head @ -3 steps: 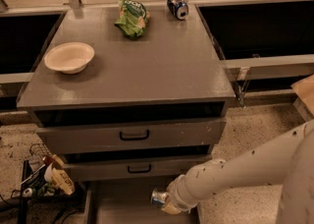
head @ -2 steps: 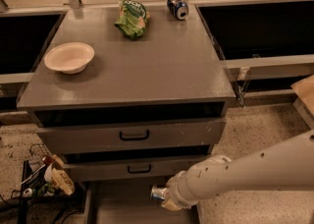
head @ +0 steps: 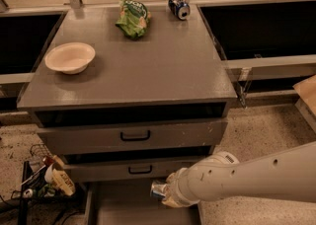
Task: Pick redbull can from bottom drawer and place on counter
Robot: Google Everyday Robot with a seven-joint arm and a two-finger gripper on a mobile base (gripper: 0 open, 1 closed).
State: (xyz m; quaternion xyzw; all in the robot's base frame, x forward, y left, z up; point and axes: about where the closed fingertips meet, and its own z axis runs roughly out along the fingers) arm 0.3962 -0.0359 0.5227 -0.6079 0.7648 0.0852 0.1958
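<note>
My gripper [head: 165,193] hangs over the open bottom drawer [head: 129,210], clamped on the one redbull can [head: 158,189]. The pick looks done. Next I must lift it past the two handled drawers [head: 89,137] onto the desk [head: 163,66], which carries one bowl [head: 70,57] by the left edge, and one green bag [head: 132,17] and one blue can [head: 178,7] along the far edge.

No text, brand or number can be read anywhere. Pale markings on the green snack bag [head: 132,17] and a red-white logo on the blue can [head: 178,7], both at the top of the bench [head: 163,71], cannot be deciphered. The jaws, at lower centre over the bottom drawer [head: 123,204], are closed on the redbull can [head: 158,189], whose markings are likewise illegible.
</note>
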